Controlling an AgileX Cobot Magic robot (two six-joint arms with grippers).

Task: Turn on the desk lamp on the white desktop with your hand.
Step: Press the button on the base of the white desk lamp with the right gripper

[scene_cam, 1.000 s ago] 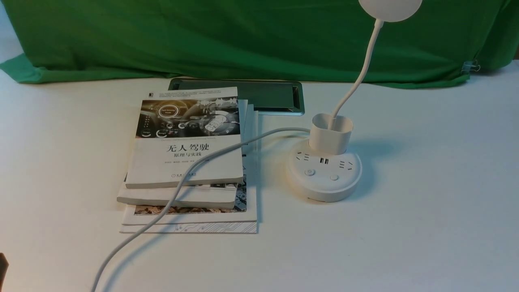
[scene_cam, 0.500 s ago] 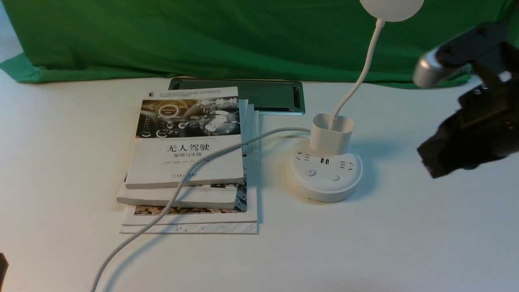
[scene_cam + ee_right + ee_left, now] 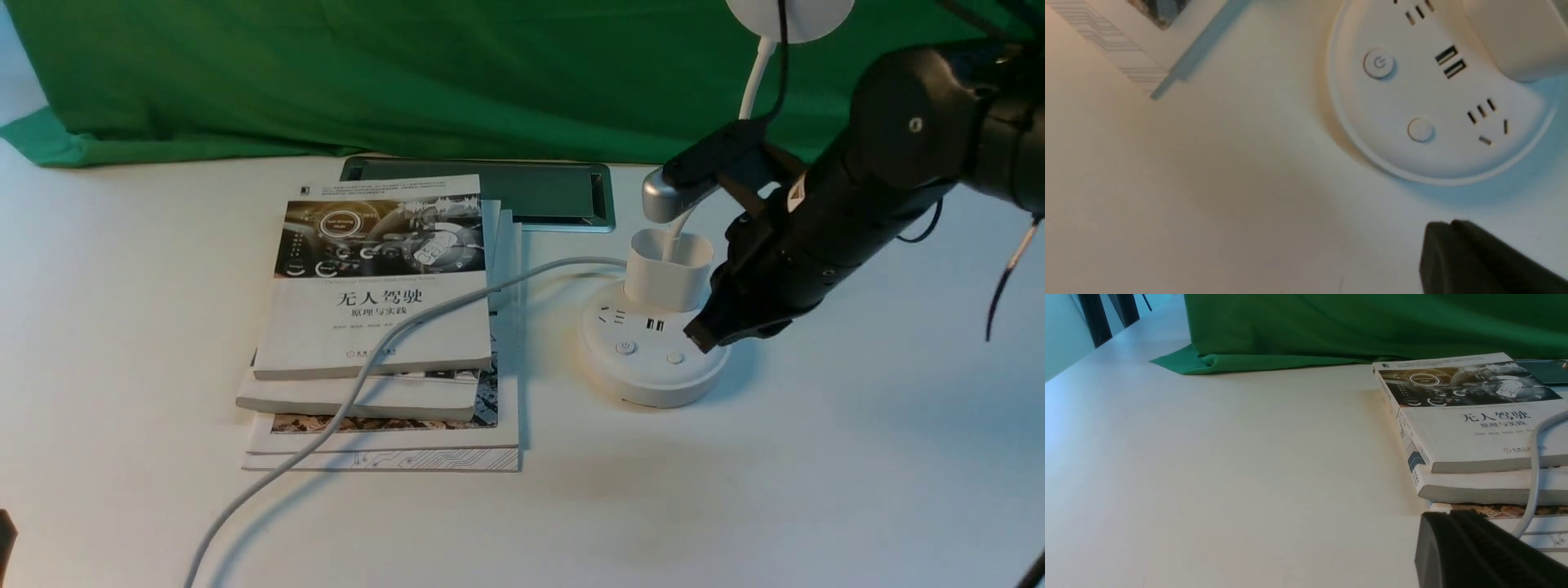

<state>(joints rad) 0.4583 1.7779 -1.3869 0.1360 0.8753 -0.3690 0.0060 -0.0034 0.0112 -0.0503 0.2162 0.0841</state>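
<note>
Right tool (image 3: 704, 333) clenched, tip near desk lamp (image 3: 645, 377) base; rigid light puck probably wants a gentle poke on power button (image 3: 624, 347).

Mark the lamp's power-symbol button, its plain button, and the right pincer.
power-symbol button (image 3: 1379, 63): right wrist view, centre of its face.
plain button (image 3: 1420, 130): right wrist view, centre of its face.
right pincer (image 3: 700, 338): front view, its dark tip.

White desk lamp (image 3: 645, 377), white desktop (image 3: 816, 490), green cloth (image 3: 408, 73), black right gripper (image 3: 700, 336).
</note>
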